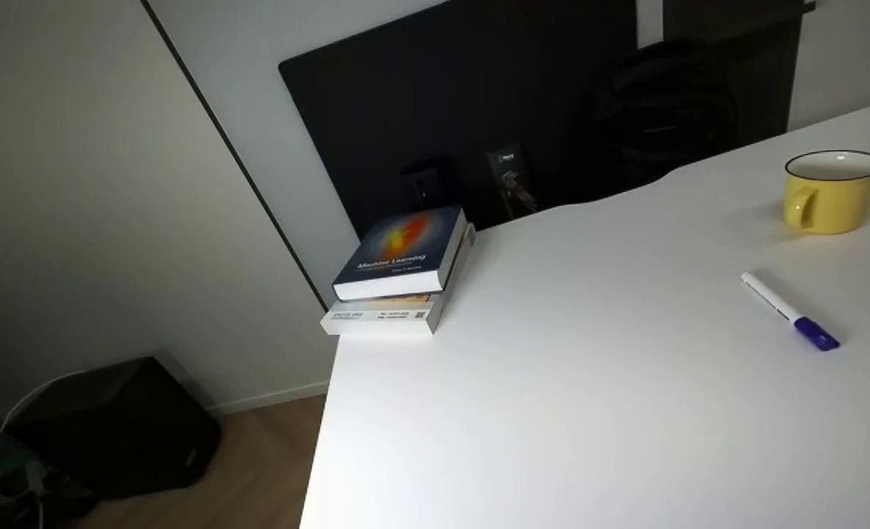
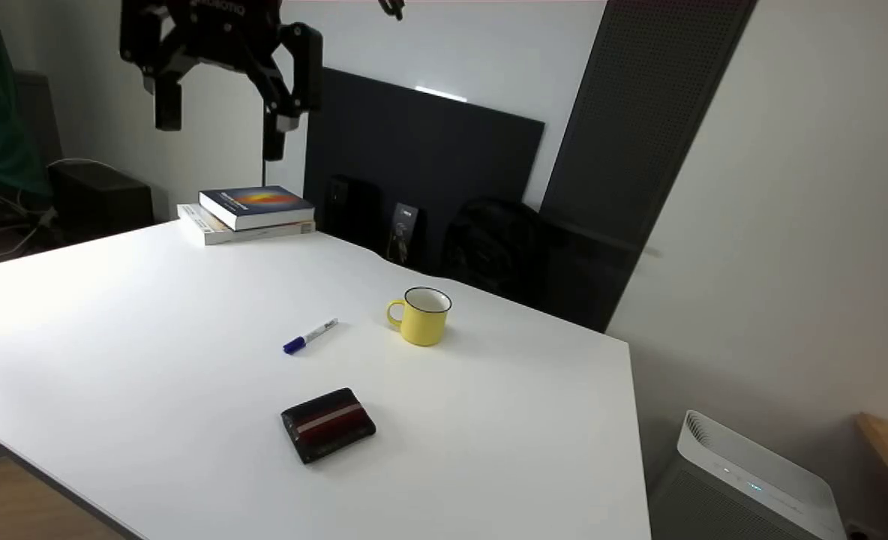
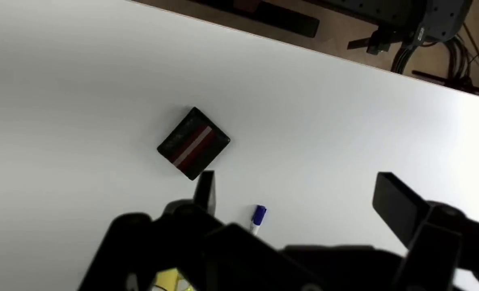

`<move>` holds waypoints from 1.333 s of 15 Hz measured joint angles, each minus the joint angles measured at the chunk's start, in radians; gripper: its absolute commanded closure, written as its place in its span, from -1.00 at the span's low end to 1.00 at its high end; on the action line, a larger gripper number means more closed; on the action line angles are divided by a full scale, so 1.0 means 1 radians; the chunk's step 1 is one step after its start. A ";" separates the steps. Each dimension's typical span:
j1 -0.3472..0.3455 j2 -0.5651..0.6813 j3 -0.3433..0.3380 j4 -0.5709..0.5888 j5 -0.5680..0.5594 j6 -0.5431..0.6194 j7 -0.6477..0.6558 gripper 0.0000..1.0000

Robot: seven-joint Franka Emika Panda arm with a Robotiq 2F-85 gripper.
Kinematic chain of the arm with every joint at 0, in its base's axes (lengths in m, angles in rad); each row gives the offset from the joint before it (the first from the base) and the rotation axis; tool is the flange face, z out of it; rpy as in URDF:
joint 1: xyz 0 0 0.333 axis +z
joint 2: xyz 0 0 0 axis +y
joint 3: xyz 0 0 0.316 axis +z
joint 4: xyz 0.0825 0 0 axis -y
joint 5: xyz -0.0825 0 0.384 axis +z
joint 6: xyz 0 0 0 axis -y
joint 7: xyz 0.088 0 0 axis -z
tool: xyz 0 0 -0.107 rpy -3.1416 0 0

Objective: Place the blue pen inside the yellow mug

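The blue pen, with a white barrel and dark blue cap, lies flat on the white table in both exterior views (image 1: 789, 313) (image 2: 310, 336). The yellow mug stands upright near it in both exterior views (image 1: 835, 207) (image 2: 423, 327), with its handle toward the pen's side. My gripper (image 2: 220, 124) is open and empty, high above the table. In the wrist view the open fingers (image 3: 298, 192) frame bare tabletop and the pen's cap (image 3: 258, 215). The rest of the pen is hidden behind the gripper. Only a bit of the mug (image 3: 166, 279) shows there.
A dark wallet with a red and pale stripe (image 2: 329, 425) lies on the table, also in the wrist view (image 3: 193, 143). Two stacked books (image 1: 403, 253) lie at a table corner. A black panel (image 1: 479, 95) stands behind the table's edge.
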 measured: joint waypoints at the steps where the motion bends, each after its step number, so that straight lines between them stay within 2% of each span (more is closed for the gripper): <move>1: 0.002 0.004 0.004 -0.020 0.000 0.000 0.000 -1.00; 3: 0.006 0.016 0.018 -0.066 0.001 0.011 0.001 -1.00; 5: 0.010 0.032 0.032 -0.120 0.013 0.071 0.007 -1.00; 8: 0.025 0.086 0.053 -0.197 0.045 0.217 0.014 -1.00; 11: 0.045 0.192 0.071 -0.242 0.077 0.386 0.021 -1.00; 16: 0.052 0.437 0.100 -0.236 0.074 0.640 0.077 -1.00; 20: 0.046 0.645 0.105 -0.156 0.022 0.772 0.173 -1.00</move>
